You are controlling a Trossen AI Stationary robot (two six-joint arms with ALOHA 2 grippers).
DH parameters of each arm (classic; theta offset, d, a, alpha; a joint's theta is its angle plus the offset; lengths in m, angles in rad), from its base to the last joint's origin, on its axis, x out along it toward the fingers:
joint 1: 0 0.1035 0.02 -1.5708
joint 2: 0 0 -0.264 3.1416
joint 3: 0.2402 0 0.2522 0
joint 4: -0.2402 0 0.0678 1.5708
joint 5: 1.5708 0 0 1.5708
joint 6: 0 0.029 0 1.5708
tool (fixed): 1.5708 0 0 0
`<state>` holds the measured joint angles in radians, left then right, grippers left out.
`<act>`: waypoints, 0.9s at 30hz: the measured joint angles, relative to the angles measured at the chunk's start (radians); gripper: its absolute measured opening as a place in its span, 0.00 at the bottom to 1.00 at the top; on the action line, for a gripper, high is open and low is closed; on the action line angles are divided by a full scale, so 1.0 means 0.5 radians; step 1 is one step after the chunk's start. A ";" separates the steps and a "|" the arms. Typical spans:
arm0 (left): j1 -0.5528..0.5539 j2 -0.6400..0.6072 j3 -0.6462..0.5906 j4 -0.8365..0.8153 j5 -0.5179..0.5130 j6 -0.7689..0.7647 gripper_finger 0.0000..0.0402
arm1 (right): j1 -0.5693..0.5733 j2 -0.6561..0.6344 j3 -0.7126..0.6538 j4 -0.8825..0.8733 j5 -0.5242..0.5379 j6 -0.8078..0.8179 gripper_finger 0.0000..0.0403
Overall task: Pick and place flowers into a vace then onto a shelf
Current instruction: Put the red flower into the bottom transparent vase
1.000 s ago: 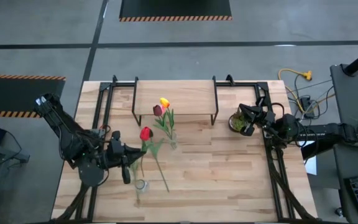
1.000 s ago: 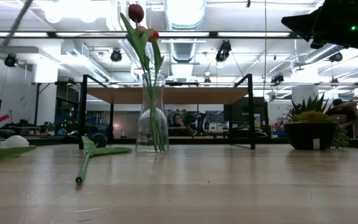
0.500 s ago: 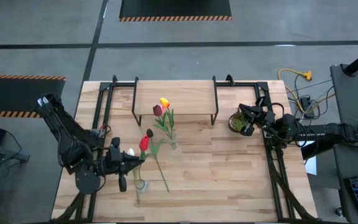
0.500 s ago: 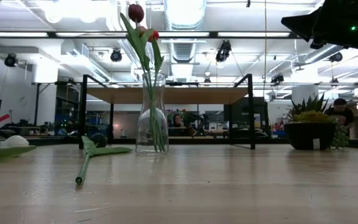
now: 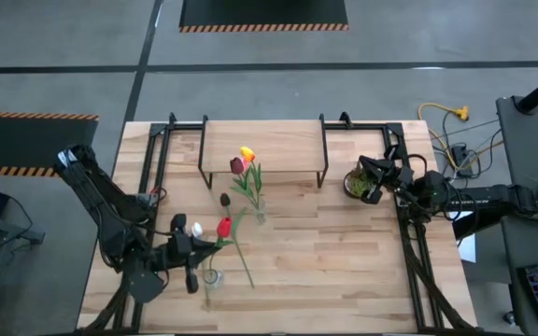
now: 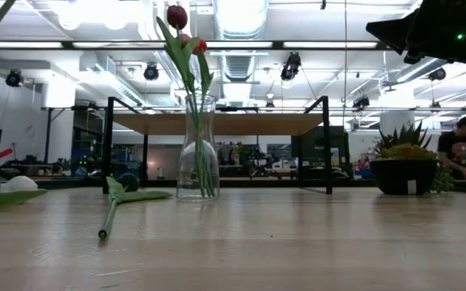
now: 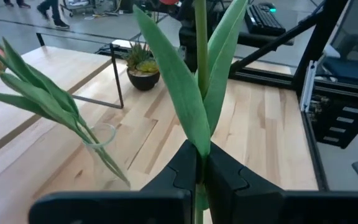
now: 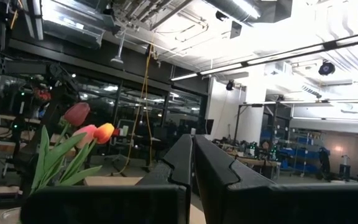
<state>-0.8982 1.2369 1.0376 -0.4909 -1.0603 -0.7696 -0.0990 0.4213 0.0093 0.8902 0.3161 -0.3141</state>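
Left gripper [image 7: 199,163] is clamped on a red tulip [image 5: 223,226] stem, apparently over a small glass vase [image 5: 211,278] at the near edge. Farther back, the taller vase [image 6: 198,147] holds tulips before the shelf [image 5: 261,147]. Right gripper [image 5: 370,194], closed and empty, hangs beside the potted plant [image 5: 353,183].

left tool [image 5: 192,254] gripping red tulip [image 5: 224,227], vase [image 5: 259,211] before shelf [image 5: 261,147]

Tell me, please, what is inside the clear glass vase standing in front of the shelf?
The clear glass vase holds green tulip stems with leaves; a dark maroon head tops them, with a red one lower. The leaves partly cover another head.
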 joint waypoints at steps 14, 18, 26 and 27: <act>0.000 0.000 -0.386 0.409 -0.083 0.002 0.00 | 0.000 0.001 0.000 -0.001 0.000 0.000 0.02; 0.000 -0.001 -0.518 0.628 -0.088 0.064 0.00 | 0.000 0.001 0.000 -0.001 0.000 0.000 0.02; -0.001 -0.002 -0.742 1.279 -0.076 0.516 0.00 | 0.000 0.001 0.000 -0.001 0.000 0.000 0.02; 0.000 -0.002 -0.767 1.330 -0.076 0.559 0.00 | 0.001 0.001 0.000 -0.002 0.000 0.000 0.02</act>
<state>-0.8983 1.2358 0.6541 0.1738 -1.0982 -0.4901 -0.0986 0.4217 0.0093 0.8894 0.3161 -0.3141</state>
